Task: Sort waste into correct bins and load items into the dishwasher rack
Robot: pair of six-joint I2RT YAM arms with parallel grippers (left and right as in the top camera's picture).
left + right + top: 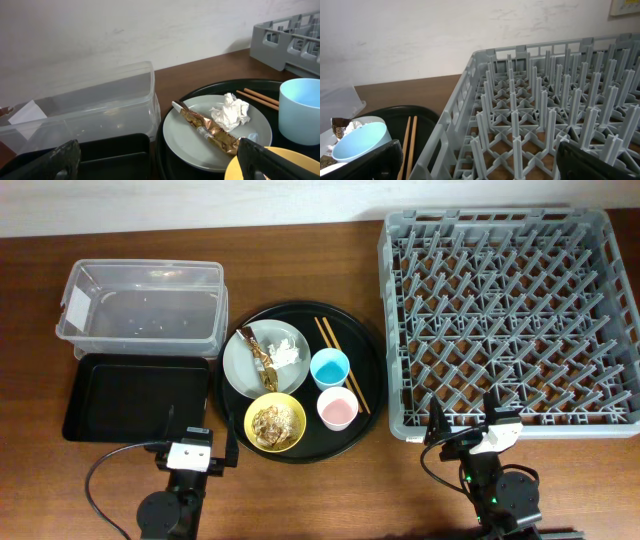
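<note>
A round black tray (365, 370) holds a pale grey plate (240, 365) with a gold-brown wrapper (262, 362) and a white tissue (285, 352), a yellow bowl (275, 422) of brown scraps, a blue cup (329, 367), a pink cup (337, 408) and two chopsticks (342, 364). The clear tub (142, 305) and shallow black tray (135, 395) lie at the left. The grey rack (510, 320) is at the right. My left gripper (160, 165) is open in front of the black tray and plate (200, 140). My right gripper (480, 162) is open at the rack's near left corner (470, 125).
The wall runs along the table's far edge. Cables trail from both arm bases at the near edge. The blue cup (360, 141) and chopsticks (409, 145) show left of the rack in the right wrist view.
</note>
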